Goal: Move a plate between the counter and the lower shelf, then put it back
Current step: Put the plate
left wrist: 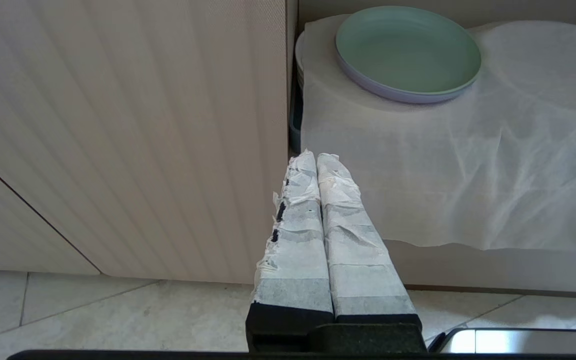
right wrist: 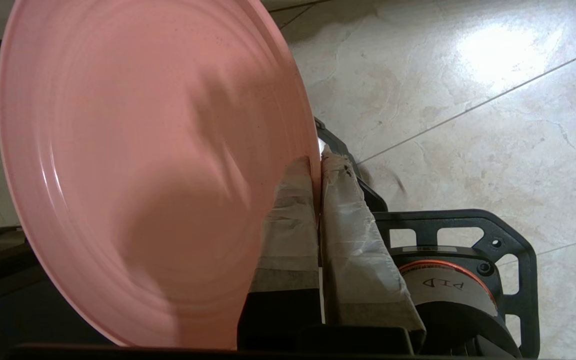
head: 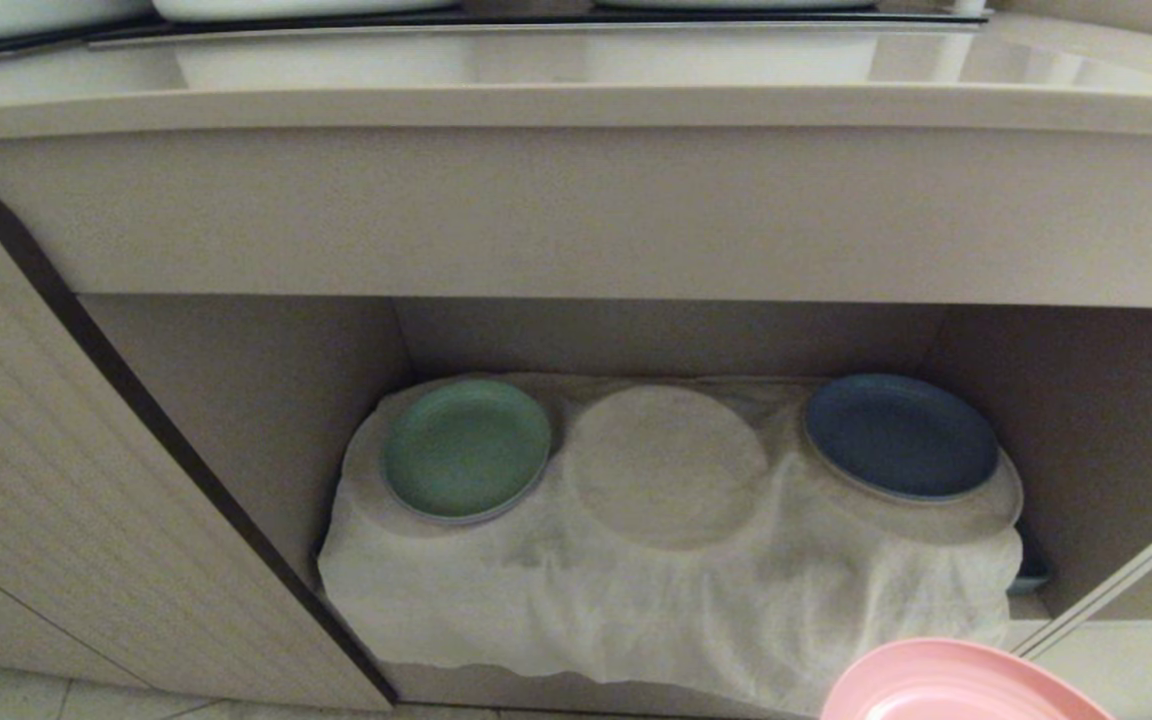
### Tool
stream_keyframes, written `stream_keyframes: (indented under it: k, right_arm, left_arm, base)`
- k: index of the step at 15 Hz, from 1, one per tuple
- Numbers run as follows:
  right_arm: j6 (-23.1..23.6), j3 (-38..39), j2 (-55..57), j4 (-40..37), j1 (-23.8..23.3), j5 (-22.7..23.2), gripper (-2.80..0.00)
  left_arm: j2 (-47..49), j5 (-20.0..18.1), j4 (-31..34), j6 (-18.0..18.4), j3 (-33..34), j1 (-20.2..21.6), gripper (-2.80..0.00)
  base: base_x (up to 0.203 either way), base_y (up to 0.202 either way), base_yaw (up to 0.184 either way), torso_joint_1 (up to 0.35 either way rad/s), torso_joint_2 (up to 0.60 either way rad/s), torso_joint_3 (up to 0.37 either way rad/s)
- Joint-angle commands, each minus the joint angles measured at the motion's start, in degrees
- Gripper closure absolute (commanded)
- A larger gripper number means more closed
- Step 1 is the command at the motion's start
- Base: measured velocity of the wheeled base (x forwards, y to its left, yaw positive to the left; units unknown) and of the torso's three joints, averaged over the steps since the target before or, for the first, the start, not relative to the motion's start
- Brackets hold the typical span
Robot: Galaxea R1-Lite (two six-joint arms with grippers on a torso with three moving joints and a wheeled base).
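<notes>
The salmon-pink plate (head: 956, 685) shows at the bottom right of the head view, in front of and below the lower shelf (head: 236, 400). My right gripper (right wrist: 318, 162) is shut on the plate (right wrist: 143, 165), pinching its rim between the taped fingers, with the plate tilted on edge over the tiled floor. The counter (head: 576, 100) runs across the top of the head view. My left gripper (left wrist: 315, 157) is shut and empty, low beside the cabinet door, away from the plate.
On the shelf, a white wrinkled cloth (head: 656, 590) carries a green plate (head: 466, 448), a cloth-covered round mound (head: 666, 465) and a blue plate (head: 901, 435). An open ribbed cabinet door (head: 66, 480) stands at the left. The robot's black base (right wrist: 468, 260) lies under the right gripper.
</notes>
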State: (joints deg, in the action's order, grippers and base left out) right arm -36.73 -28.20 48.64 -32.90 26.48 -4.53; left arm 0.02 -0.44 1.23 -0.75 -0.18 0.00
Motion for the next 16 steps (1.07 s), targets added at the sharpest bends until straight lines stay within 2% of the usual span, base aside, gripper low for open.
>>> stream_keyframes:
  k: [1, 9, 13, 16]
  right_arm:
    - [-0.36, 0.08, 0.14, -0.23, 0.07, -0.04, 0.0]
    - [-0.01, -0.1, 0.05, 0.12, -0.02, 0.05, 0.0]
    - [0.26, -0.18, -0.04, 0.12, -0.02, 0.05, 0.0]
    - [0.26, -0.1, -0.39, 0.12, -0.02, 0.05, 0.0]
  left_arm:
    - [-0.02, 0.0, 0.0, -0.05, 0.01, 0.0, 0.0]
    - [-0.02, 0.0, 0.0, -0.05, 0.01, 0.0, 0.0]
    - [-0.02, 0.0, 0.0, -0.05, 0.01, 0.0, 0.0]
    - [-0.02, 0.0, 0.0, -0.05, 0.01, 0.0, 0.0]
  base:
    - [0.0, 0.0, 0.0, 0.0, 0.0, 0.0]
    - [0.0, 0.0, 0.0, 0.003, -0.02, -0.012]
    - [0.0, 0.0, 0.0, 0.08, -0.24, -0.258]
    - [0.0, 0.0, 0.0, 0.176, -0.58, -0.298]
